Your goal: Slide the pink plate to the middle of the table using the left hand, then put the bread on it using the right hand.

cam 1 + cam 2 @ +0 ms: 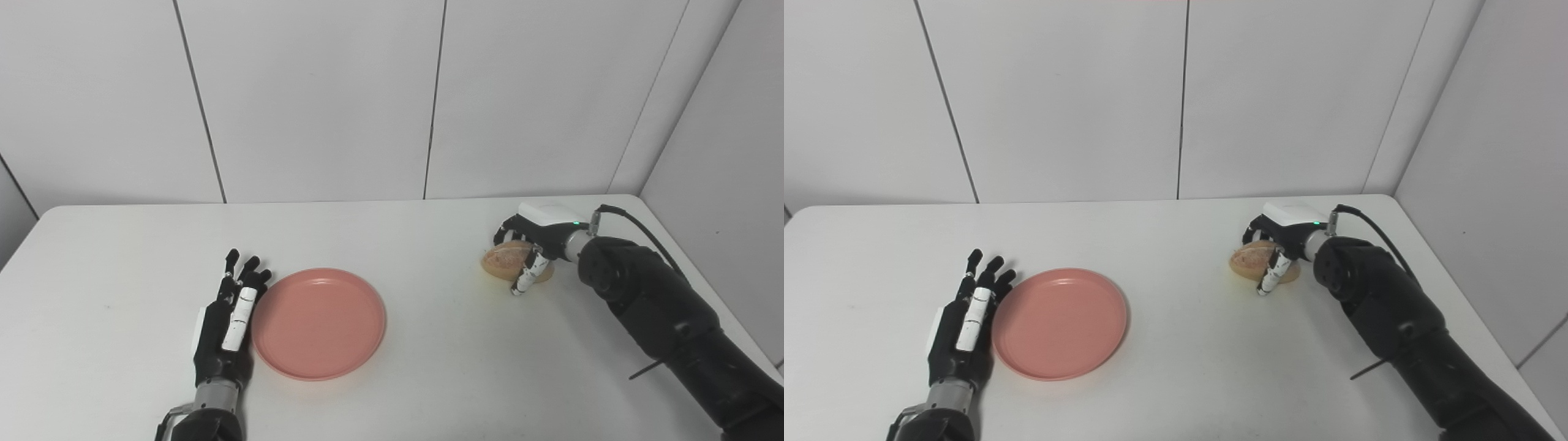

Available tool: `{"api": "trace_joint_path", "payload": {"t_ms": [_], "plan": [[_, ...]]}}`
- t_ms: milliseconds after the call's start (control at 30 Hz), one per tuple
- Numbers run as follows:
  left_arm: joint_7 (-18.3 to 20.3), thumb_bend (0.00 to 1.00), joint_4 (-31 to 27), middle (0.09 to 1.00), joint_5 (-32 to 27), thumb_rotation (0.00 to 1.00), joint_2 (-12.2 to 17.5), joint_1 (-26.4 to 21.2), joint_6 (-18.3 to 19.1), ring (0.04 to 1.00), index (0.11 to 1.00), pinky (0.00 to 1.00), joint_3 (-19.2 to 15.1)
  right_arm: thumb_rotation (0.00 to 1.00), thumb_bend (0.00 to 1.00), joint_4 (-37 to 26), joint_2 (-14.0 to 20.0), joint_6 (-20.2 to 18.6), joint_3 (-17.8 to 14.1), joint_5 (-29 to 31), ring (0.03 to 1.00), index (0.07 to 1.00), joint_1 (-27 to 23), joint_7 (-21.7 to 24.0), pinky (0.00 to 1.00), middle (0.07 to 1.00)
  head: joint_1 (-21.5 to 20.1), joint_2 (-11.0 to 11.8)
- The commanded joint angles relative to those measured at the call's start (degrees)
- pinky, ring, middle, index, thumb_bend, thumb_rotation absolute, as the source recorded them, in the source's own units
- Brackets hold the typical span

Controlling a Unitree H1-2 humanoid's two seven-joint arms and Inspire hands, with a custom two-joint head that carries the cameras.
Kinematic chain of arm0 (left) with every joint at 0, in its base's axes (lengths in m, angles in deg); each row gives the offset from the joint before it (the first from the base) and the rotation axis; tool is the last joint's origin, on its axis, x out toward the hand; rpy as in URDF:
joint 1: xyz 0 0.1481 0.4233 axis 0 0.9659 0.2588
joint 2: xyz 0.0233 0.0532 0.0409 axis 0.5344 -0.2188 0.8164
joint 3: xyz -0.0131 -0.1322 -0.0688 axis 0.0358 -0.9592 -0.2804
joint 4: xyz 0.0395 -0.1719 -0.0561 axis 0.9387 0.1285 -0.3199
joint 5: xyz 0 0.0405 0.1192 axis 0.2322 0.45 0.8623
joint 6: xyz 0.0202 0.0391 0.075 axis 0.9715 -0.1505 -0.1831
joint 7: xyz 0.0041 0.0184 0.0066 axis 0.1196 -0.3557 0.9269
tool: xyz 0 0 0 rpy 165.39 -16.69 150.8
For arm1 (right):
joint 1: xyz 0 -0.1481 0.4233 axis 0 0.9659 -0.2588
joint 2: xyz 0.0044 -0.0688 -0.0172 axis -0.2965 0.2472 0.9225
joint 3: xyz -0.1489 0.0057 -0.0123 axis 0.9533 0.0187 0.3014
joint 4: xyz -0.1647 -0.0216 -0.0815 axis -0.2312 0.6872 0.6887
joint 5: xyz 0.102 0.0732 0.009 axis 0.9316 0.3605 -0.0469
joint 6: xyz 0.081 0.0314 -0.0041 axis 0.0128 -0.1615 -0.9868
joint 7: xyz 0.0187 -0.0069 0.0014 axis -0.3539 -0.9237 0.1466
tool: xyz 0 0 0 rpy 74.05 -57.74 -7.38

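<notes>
1. Curling over the bread [509, 260], the fingers [530, 270] of the right hand [534, 240] are wrapped around the loaf from above and from its near side, so they look clamped on it; whether it has left the bench [429, 380] cannot be told.
2. The left hand [229, 318] lies on its side with its fingers [240, 311] straight and slightly apart, holding nothing, their edge touching the left rim of the pink plate [319, 323].
3. The plate sits near the middle of the bench, a little left of centre and toward the near side. The bread is well apart from it, at the far right.
4. Handling, as a judgement: the bread looks light and soft, so a hard squeeze would dent it. A gentle hold across its width, with the thumb opposite the fingers, should serve. The plate looks stiff, smooth and light, likely to skid easily on the bench, so a push at the rim is enough and a fast one could overshoot.
5. The left eye view shows the white segment of the left hand lying closer against the plate's rim. The right eye view shows less bare bench left of that hand and about the same gap between the bread and the plate.
6. Neither view shows the underside of the loaf.
</notes>
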State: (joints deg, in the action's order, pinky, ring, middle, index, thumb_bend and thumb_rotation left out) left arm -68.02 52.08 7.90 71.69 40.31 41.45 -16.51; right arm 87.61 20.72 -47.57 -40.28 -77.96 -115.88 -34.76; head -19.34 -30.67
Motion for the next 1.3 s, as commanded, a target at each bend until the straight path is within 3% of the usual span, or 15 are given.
{"api": "trace_joint_path", "payload": {"t_ms": [0,300,833,967,1067,1267], "plan": [[0.06,0.76,-0.62,0.925,-0.33,0.68,-0.64,0.2,1.12,0.873,0.984,0.93,0.16,0.0,0.54,-0.3,1.45,3.43,-1.22,0.09,0.416,0.532,-1.65,-3.83,0.35,0.45,0.05,-0.07],[0.4,0.75,-0.48,0.925,-0.78,0.67,-0.73,0.15,1.08,0.875,0.983,0.94,0.14,0.0,0.53,0.51,1.7,5.26,-1.02,0.11,0.415,0.499,-1.98,-6.06,0.35,0.467,-0.01,-0.16],[0.23,0.74,-0.71,0.925,-0.68,0.67,-1.46,0.17,1.6,0.875,0.969,0.93,0.29,0.0,0.53,-8.26,2.05,3.51,-0.74,-0.79,0.4,0.505,-2.92,0.88,0.33,0.452,1.99,-0.42],[-0.1,0.73,-0.95,0.931,0.06,0.67,-1.83,0.3,1.64,0.867,0.968,0.9,0.66,0.0,0.53,-11.5,1.52,3.89,-0.87,-0.45,0.4,0.503,-3.58,2.78,0.32,0.452,3.87,-0.66],[-0.8,0.73,-1.19,0.932,0.95,0.67,-2.65,0.42,1.76,0.866,0.966,0.89,1.17,0.0,0.53,-13.34,1.42,5.3,-0.95,0.49,0.434,0.494,-4.08,3.77,0.37,0.473,7.92,-0.99],[-2.06,0.71,-1.16,0.933,1.92,0.64,-4.72,0.47,1.81,0.861,0.952,0.86,2.0,0.0,0.53,-16.41,1.01,7.81,-0.95,1.79,0.427,0.493,-4.56,4.1,0.36,0.473,12.53,-0.98]]}}
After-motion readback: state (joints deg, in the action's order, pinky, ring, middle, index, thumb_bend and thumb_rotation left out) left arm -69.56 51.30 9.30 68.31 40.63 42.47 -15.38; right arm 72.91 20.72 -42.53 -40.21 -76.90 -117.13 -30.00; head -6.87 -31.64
